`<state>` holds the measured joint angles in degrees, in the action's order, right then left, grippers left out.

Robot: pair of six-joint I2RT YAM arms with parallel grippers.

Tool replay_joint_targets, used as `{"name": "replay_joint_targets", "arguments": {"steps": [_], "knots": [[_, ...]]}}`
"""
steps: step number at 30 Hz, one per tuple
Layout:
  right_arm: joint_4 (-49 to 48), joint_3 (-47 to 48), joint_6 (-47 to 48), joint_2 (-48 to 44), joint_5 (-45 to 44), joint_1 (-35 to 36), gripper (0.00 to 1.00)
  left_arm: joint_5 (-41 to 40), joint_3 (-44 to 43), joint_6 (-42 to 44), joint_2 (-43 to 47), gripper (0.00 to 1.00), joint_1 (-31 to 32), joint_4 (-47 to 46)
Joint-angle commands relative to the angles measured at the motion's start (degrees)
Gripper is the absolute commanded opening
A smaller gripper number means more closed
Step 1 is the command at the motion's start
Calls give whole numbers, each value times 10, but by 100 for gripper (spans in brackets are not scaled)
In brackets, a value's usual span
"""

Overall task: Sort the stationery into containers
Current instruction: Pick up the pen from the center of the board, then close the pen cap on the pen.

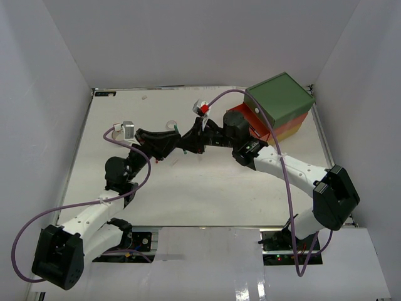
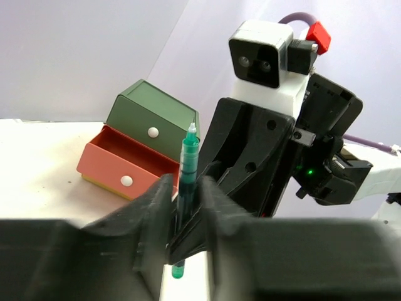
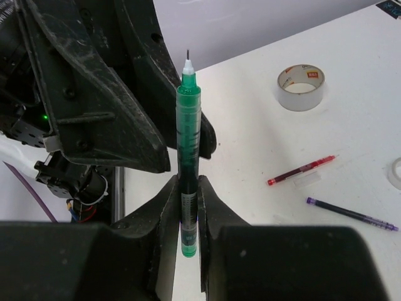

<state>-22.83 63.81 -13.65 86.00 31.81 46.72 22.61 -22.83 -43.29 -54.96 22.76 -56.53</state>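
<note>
A thin green pen (image 2: pixel 188 166) stands upright between both grippers above the middle of the table (image 1: pixel 188 188). My left gripper (image 2: pixel 187 188) is opening round its lower part. My right gripper (image 3: pixel 188 194) is shut tight on the same pen (image 3: pixel 188 132), tip up. In the top view the two grippers meet (image 1: pixel 183 142). The chest (image 1: pixel 280 99) stands at the back right, its orange-red middle drawer (image 2: pixel 119 164) pulled out and its green drawer (image 2: pixel 153 122) closed. A beige tape roll (image 3: pixel 301 86), a red pen (image 3: pixel 302 170) and a purple pen (image 3: pixel 351 214) lie on the table.
A clear tape roll (image 3: pixel 395 173) shows at the right edge of the right wrist view. White walls enclose the table on three sides. The right arm's camera housing (image 2: pixel 260 53) stands close in front of the left wrist.
</note>
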Motion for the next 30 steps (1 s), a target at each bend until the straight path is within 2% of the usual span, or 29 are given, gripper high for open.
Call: {"name": "replay_joint_targets", "arguments": {"steps": [1, 2, 3, 5, 6, 10, 11, 16, 17, 20, 23, 30], "knots": [[-13, -17, 8, -12, -7, -5, 8, -8, 4, -2, 17, 41, 4, 4], [-10, -22, 9, -18, -13, -8, 8, -10, 2, 7, 21, 49, 4, 31], [1, -32, 12, -21, -18, -15, 8, -13, -2, 13, 30, 60, 4, 49], [16, -42, 24, -33, -35, -24, 8, -32, -17, 36, 42, 71, 4, 118], [36, -47, 29, -37, -42, -33, 8, -41, -24, 44, 53, 80, 4, 142], [97, -78, 63, -73, -103, -52, 8, -99, -66, 88, 70, 95, 4, 278], [110, -84, 70, -79, -114, -57, 8, -108, -91, 99, 70, 97, 4, 339], [178, -128, 100, -134, -167, -81, 8, -163, -188, 172, 22, 98, 4, 532], [184, -143, 105, -144, -173, -84, 8, -173, -206, 183, -13, 98, 4, 600], [198, -174, 110, -180, -184, -85, 8, -191, -278, 209, -96, 98, 4, 718], [203, -195, 110, -209, -184, -85, 8, -192, -314, 215, -150, 96, 4, 769], [207, -247, 113, -260, -189, -86, 8, -178, -344, 246, -278, 87, 4, 813]]}}
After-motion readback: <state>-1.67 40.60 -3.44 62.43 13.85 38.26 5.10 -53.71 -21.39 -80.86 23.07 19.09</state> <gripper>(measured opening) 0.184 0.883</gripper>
